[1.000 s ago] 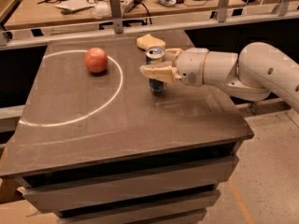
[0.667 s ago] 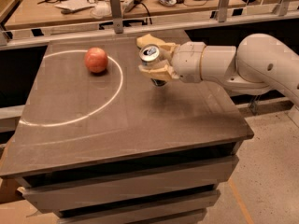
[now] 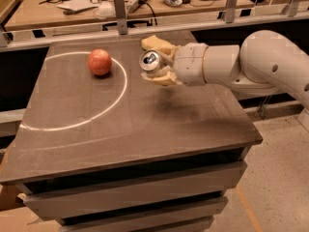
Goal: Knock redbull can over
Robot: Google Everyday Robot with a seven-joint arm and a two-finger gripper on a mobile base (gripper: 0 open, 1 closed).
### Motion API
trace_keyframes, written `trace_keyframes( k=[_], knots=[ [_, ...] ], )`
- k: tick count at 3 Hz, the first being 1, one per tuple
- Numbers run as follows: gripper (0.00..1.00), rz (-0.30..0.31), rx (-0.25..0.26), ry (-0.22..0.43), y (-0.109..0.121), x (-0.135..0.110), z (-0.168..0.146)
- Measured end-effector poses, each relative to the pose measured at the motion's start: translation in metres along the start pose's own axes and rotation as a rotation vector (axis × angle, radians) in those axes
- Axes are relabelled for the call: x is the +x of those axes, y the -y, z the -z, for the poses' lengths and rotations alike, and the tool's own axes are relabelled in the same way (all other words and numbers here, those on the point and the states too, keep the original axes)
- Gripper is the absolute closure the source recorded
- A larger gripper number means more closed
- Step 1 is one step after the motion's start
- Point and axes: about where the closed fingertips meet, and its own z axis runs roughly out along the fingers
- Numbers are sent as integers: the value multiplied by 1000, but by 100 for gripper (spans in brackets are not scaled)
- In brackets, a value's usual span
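Observation:
The redbull can (image 3: 150,61) is tipped far over toward the left, its silver top facing the camera, above the dark table (image 3: 145,124). My gripper (image 3: 155,66) reaches in from the right and is shut on the can, with pale fingers (image 3: 161,77) above and below it. The can's blue and silver body is mostly hidden by the fingers. The red apple (image 3: 99,62) sits on the table to the left, apart from the gripper.
A pale yellow sponge (image 3: 155,43) lies at the table's back edge just behind the gripper. A white arc (image 3: 123,83) is drawn on the tabletop around the apple. A railing and a cluttered desk (image 3: 77,6) stand behind. My arm (image 3: 260,62) spans the right side.
The can stood upright between the fingers a second ago. It has since tilted over to the left in the gripper, its top turning toward the camera, and the gripper has shifted slightly left.

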Motion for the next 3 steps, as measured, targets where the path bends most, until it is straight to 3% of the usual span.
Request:
trace_keyframes(
  k=[2,3],
  knots=[
    [100,175,-184,-18,-29,7,-2],
    [100,305,-270,-73,-38,6,-8]
  ],
)
